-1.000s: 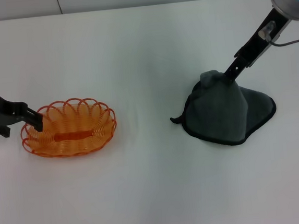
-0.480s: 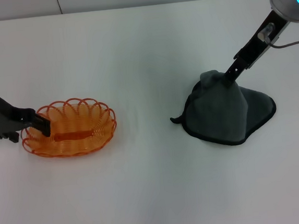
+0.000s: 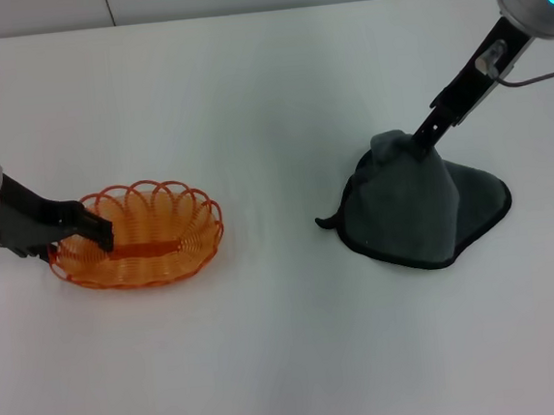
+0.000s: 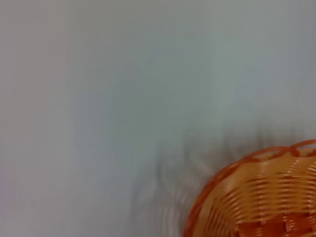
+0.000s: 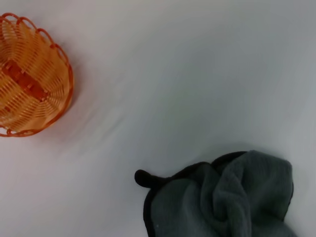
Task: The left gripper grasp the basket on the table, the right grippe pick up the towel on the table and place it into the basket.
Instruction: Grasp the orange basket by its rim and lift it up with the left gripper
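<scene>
- Between the basket (image 3: 136, 235) and the towel (image 3: 419, 202) you had a broad bare stretch of table (image 3: 279, 343).
- The basket's left end was blocked by the left gripper (image 3: 93, 233), open at the rim.
- Above the basket, nothing stood in your way.
- The right gripper (image 3: 424, 136) occupied the towel's raised peak, well right of the basket.

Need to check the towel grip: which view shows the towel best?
The head view: the whole towel shows, pulled into a peak under the right gripper. The right wrist view shows only part of it, cut off at the frame edge; the left wrist view shows none.

Bright even light; blurred left wrist view
</scene>
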